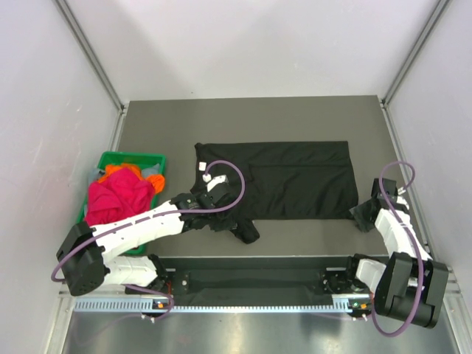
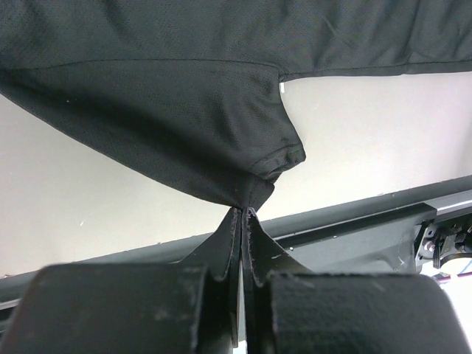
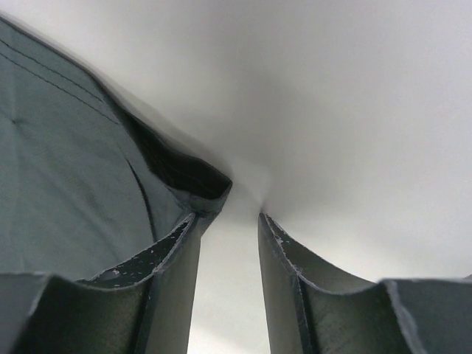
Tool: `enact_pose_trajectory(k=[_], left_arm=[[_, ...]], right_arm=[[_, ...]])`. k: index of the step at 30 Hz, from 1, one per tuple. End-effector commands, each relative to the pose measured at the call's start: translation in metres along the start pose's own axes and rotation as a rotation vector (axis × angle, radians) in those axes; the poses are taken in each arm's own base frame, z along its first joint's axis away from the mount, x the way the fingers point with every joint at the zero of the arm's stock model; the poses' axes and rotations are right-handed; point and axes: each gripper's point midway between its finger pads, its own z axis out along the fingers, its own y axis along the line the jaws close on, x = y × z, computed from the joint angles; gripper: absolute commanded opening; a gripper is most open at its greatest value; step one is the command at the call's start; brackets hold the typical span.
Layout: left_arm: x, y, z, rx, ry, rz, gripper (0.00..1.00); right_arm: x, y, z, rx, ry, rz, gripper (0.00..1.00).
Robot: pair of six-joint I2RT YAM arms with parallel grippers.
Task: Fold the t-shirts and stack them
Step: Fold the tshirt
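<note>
The black t-shirt (image 1: 295,181) lies flat mid-table (image 1: 221,118), one sleeve pinched tight in the left gripper (image 2: 243,212) near the front edge (right gripper (image 3: 228,215), jaws narrowly apart, grips nothing at the hem corner), bright shirts (image 1: 118,195) filling the left-edge bin (image 1: 133,155).

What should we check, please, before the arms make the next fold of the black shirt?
1. Left gripper shut on the near sleeve of the black shirt: ok.
2. Right gripper holding the hem corner: not ok; jaws open, cloth beside one finger only.
3. Shirt body spread flat on the table: ok.
4. Other shirts inside the green bin, off the fold area: ok.
5. Left arm's cable clear of the cloth: cannot tell.
</note>
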Motion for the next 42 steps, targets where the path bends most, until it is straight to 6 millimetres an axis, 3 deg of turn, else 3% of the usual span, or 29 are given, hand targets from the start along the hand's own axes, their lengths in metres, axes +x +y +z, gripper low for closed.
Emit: enact_pose_trajectory(k=[1,6,9,14,16,20,32,39,42], left_arm=[[-0.011,-0.010,-0.007,0.036,-0.039,0.002,0.00],[-0.016,-0.013,-0.010,0.036,-0.054,0.001,0.00],[-0.020,-0.014,-0.013,0.035,-0.064,0.002,0.00],[-0.027,-0.013,-0.018,0.017,-0.095,0.010,0.00],[-0.035,-0.012,-0.021,0.005,-0.120,0.015,0.00],[-0.049,-0.013,-0.024,-0.008,-0.152,0.025,0.00],[-0.132,-0.010,-0.022,-0.064,-0.252,0.058,0.00],[-0.186,0.002,-0.017,-0.117,-0.299,0.040,0.00],[-0.209,0.005,-0.017,-0.125,-0.319,0.017,0.00]], right_arm=[[-0.001,-0.003,0.005,0.011,-0.006,0.023,0.38],[0.001,-0.004,0.015,0.015,-0.006,0.024,0.36],[-0.003,-0.004,0.016,0.021,-0.018,0.015,0.29],[-0.008,-0.002,0.009,0.011,-0.038,-0.001,0.05],[-0.011,-0.001,0.004,0.002,-0.051,-0.009,0.00],[-0.020,0.012,-0.006,-0.057,-0.084,-0.030,0.00],[-0.052,0.063,-0.029,-0.249,-0.163,-0.104,0.00],[-0.071,0.090,-0.025,-0.282,-0.163,-0.169,0.00],[-0.070,0.107,-0.022,-0.332,-0.127,-0.190,0.00]])
